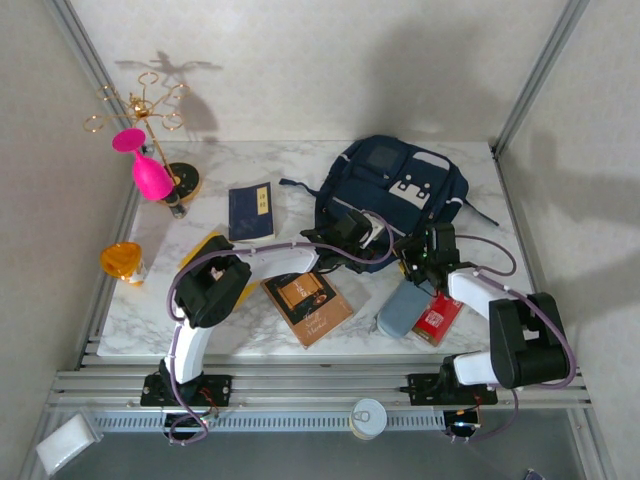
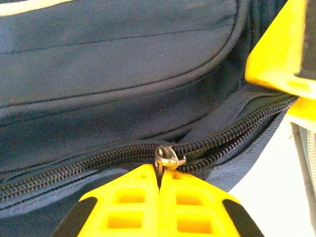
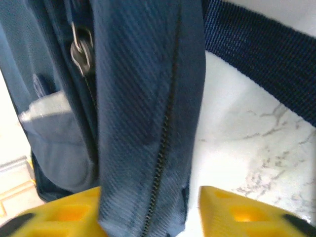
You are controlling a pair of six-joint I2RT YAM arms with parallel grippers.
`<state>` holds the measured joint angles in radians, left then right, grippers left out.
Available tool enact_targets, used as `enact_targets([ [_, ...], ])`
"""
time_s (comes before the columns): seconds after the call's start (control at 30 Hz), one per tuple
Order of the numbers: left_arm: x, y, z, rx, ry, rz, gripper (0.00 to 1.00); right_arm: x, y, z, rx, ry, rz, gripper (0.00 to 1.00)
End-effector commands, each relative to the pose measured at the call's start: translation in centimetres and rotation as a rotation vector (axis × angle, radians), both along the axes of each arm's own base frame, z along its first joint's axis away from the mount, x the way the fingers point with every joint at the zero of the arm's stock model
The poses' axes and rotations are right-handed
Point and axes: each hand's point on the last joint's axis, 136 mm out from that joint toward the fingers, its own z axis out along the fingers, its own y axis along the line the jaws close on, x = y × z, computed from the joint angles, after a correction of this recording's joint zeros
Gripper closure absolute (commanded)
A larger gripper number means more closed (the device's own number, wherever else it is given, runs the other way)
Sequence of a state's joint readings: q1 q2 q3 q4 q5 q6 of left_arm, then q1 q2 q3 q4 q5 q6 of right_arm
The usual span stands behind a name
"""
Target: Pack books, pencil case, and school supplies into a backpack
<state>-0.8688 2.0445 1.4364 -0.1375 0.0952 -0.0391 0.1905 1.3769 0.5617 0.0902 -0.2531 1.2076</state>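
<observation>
Backpack (image 1: 400, 190) at the table's (image 1: 300, 160) far edge, right of centre; zip parted beside the zipper pull (image 2: 168, 159), interior hidden. Left gripper (image 2: 159, 181) pinched shut on that pull. Right gripper (image 3: 150, 200) part-open astride a backpack fold. Outside, near the front edge: brown book (image 1: 307, 305), pencil case (image 1: 403, 310) beside red pack (image 1: 438, 318); navy book (image 1: 251, 211) mid-table.

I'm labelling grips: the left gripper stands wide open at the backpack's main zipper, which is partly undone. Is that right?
Not quite. The left gripper is shut, not open: the left wrist view shows its fingertips pressed together on the zipper pull of the backpack. The zipper is indeed partly undone beside the pull.
</observation>
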Motion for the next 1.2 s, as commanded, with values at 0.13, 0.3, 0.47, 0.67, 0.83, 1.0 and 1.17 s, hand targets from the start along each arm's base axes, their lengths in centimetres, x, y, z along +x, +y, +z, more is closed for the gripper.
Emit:
enact_targets([
  [0.13, -0.1, 3.6, 3.5, 0.075, -0.105, 0.043, 1.0, 2.7, -4.0, 2.1, -0.102, -0.091, -0.035, 0.81],
  [0.3, -0.1, 6.9, 3.8, 0.098, -0.124, 0.093, 1.0, 3.8, -6.5, 3.0, -0.138, -0.125, -0.031, 0.89],
  [0.47, -0.6, 8.5, 4.4, 0.09, -0.122, 0.093, 1.0, 5.2, -9.0, 3.3, -0.131, -0.123, -0.049, 0.96],
  [0.67, -1.3, 8.2, 4.3, 0.072, -0.096, 0.066, 1.0, 7.1, -10.2, 4.1, -0.185, -0.135, -0.028, 0.97],
  [0.83, -1.7, 6.8, 4.7, -0.025, -0.066, 0.052, 1.0, 7.3, -9.6, 4.8, -0.192, -0.155, 0.017, 0.94],
  [1.0, -1.6, 2.0, 5.1, -0.175, 0.038, -0.003, 0.76, 6.0, -9.8, 4.4, -0.222, -0.12, 0.022, 0.66],
  [1.17, -1.7, -0.6, 3.8, -0.183, 0.126, -0.083, 0.62, 3.3, -8.6, 4.0, -0.174, -0.067, 0.038, 0.39],
])
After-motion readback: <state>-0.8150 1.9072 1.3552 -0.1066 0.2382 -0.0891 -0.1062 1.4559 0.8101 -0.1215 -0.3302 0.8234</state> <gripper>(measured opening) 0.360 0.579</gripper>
